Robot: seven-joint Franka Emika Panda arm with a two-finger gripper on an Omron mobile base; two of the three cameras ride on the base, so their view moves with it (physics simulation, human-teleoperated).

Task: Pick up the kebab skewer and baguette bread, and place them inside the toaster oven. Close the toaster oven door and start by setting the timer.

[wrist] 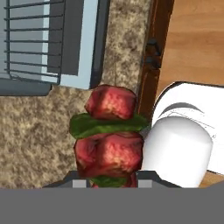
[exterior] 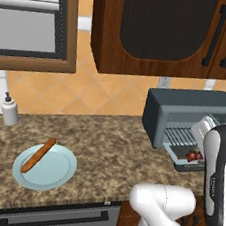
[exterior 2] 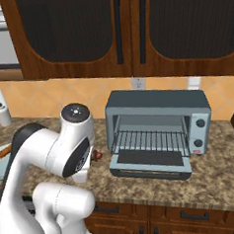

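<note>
We hold the kebab skewer [wrist: 109, 135] in the gripper [wrist: 109, 177], whose jaws are closed on its lower end. Taking the toaster oven [exterior 2: 159, 126] as landmark, the skewer hangs over the speckled counter [wrist: 39, 131] just off the near corner of the lowered toaster oven door [exterior 2: 149, 163], outside the cavity. The baguette bread [exterior: 38, 154] lies well away from the oven, on the pale blue plate [exterior: 56, 173].

Risks, in our judgement:
- The skewer may pivot in the grip, because the jaws pinch its lower pieces, with heavy chunks sticking out beyond them.
- The leading chunk may catch the door edge or the wire rack [exterior 2: 150, 139] if the approach is too low.
- The wrist sits close to the oven's side and could knock it during the swing in.

Materials and shapes: the skewer carries blocky, glossy red-brown meat cubes separated by flat green pieces. The oven is a boxy grey-blue shell with a dark glass door panel and a rack of thin parallel wires. The counter is mottled brown stone. The bread is a slim orange-brown loaf.
</note>
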